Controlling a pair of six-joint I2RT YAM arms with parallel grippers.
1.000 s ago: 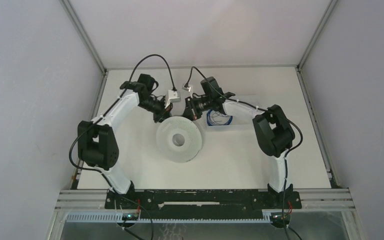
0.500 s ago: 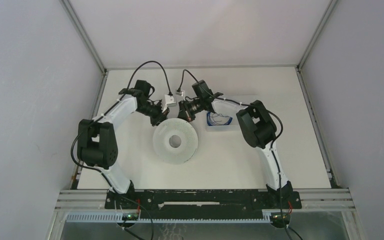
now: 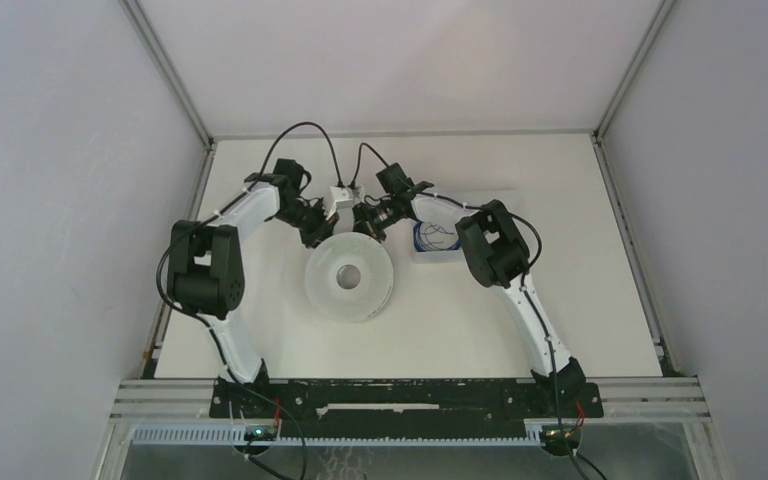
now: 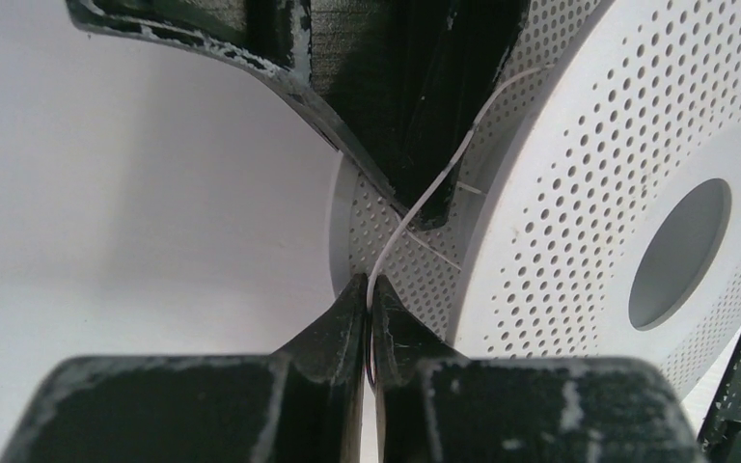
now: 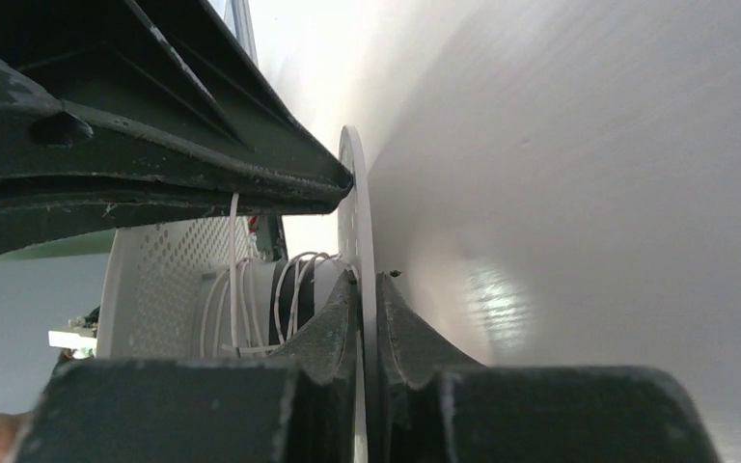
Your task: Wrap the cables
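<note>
White walls close in a white table (image 3: 560, 300), with a white perforated spool (image 3: 350, 280) held tilted near its middle.

The cable (image 4: 434, 188), a very thin pale strand, sits at the spool's far rim. In the left wrist view it crosses the gap between the two flanges and runs down into the tips of the left gripper (image 4: 368, 289). Those jaws are closed almost completely, pinching the strand just outside the spool's rim. More turns of the same strand lie loosely wound around the spool's hub (image 5: 251, 309), between the flanges.

The right gripper (image 5: 367, 280) is also at the far rim, beside the left one. Its fingers stand on either side of one thin flange and are pressed together on it, so it holds the spool by its edge. From above, both grippers meet at the spool's far side, the left gripper (image 3: 322, 232) next to the right gripper (image 3: 368, 228).

To the right of the spool, near its far edge, a clear tray (image 3: 455, 255) holds blue wire loops (image 3: 432, 238).
</note>
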